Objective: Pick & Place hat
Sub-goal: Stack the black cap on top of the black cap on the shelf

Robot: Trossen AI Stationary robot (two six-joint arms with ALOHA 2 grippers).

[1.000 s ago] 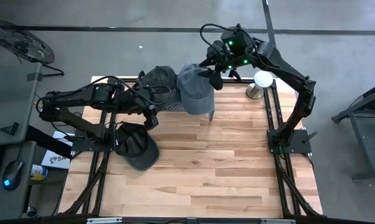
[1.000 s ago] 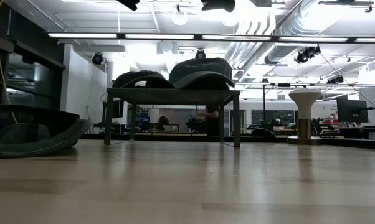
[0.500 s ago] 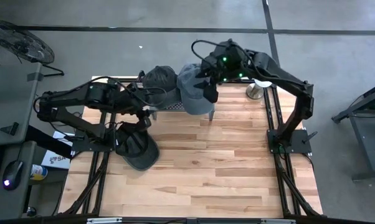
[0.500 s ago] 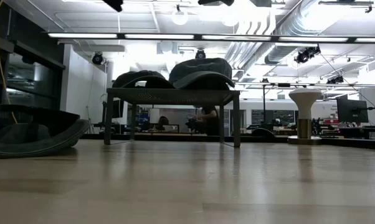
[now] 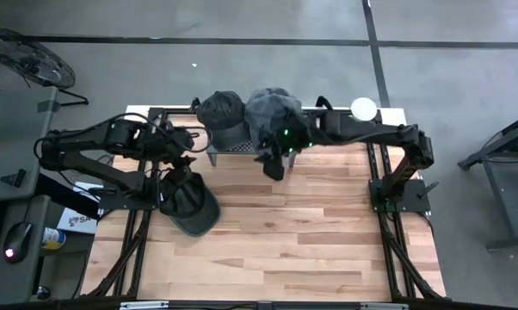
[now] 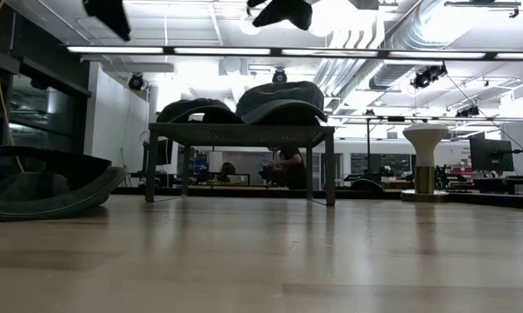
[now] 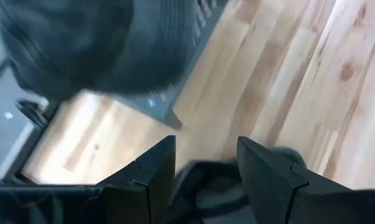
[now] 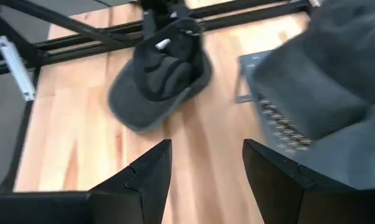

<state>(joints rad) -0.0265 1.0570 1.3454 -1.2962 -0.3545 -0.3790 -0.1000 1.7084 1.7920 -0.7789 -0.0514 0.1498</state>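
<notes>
The right gripper (image 5: 272, 164) hangs above the wooden table (image 5: 311, 241) just in front of the small metal stand (image 5: 233, 148), its two dark fingers (image 8: 144, 180) spread apart with nothing between them — bare wood shows in the gap. The left gripper (image 5: 180, 159) is likewise splayed and empty, poised above the table near the stand's left front leg, with the loose cap just beyond its fingertips. Three hats are in sight: a dark grey cap (image 5: 220, 110) and a lighter grey cap (image 5: 272, 112) sit side by side, touching, on top of the stand at the table's far edge, while a third dark cap (image 5: 190, 202) lies upside down on the table near the left edge, its brim pointing toward the near side and a small white tag visible inside. A white-topped knob on a post (image 5: 362, 109) stands at the far right corner. The middle and near half of the table are open wood — black frame rails run along both sides.
</notes>
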